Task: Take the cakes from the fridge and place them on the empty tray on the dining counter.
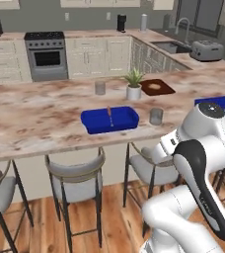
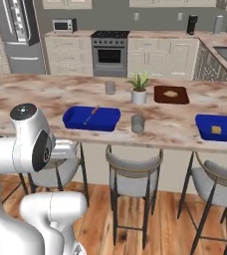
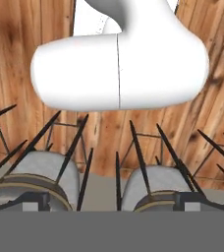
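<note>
Here, the hand (image 3: 112, 204) hangs spread above grey stools (image 3: 45, 172). On the marbled surface (image 2: 36, 99), a potted plant (image 2: 139, 89), two cups (image 2: 138, 123) and a brown board (image 2: 171, 94) surround the blue tray (image 2: 91, 118); the fridge (image 2: 18, 35) stands far left.

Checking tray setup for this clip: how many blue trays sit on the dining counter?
2. One blue tray sits mid-counter, left of the grey cup, with a thin stick-like item inside. The other is at the counter's right end, holding a small tan piece.

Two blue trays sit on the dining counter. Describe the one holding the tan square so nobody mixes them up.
On the long marbled dining counter, go right past the potted plant and brown board. The blue tray at the far right holds a tan square; the other tray holds a thin stick.
</note>
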